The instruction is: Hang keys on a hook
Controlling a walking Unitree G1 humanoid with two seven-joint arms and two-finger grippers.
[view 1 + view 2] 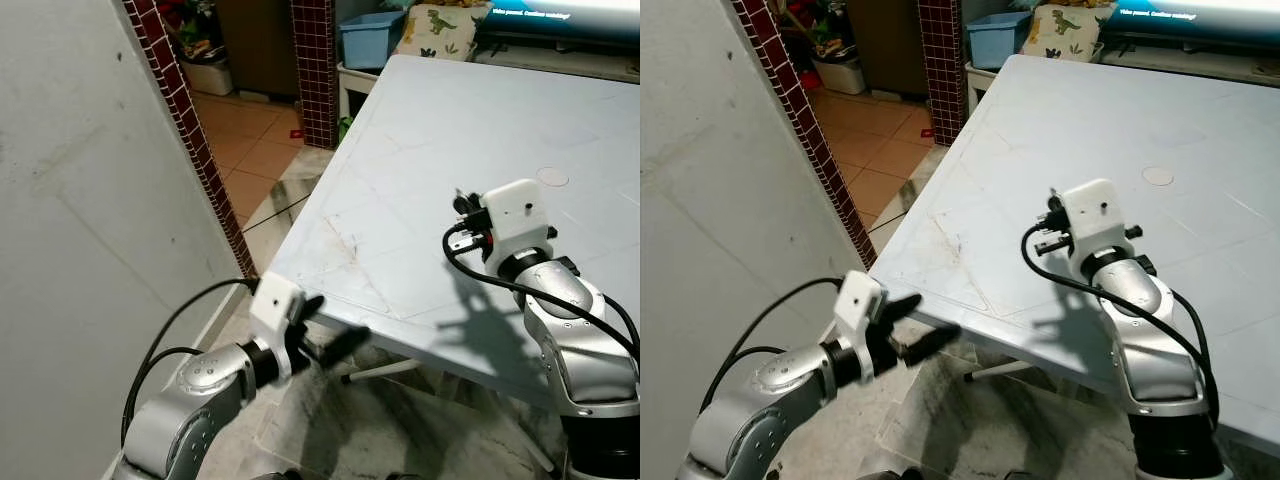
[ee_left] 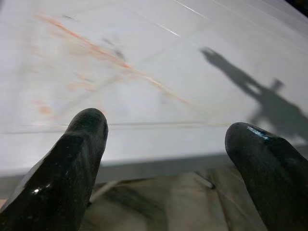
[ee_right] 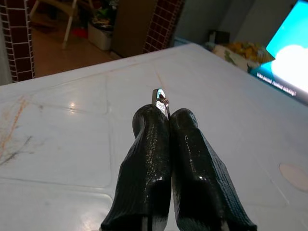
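Pale stone floor lies nearest, where the left pincer hangs wide apart and empty at the white table's near edge. Farther in, above the tabletop, the right pincer is pressed closed on the keys.

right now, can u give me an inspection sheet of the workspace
surface: pale table, faint orange stains near its front corner
job's things: keys pinched at the fingertips; hook: nothing seen
clutter: nothing seen on the table
grippers: right gripper shut on the keys, above the table; left gripper open, at the table's front edge
cables: black cable looping from the left arm
surroundings: grey wall, red-tiled pillar, blue bin, lit screen
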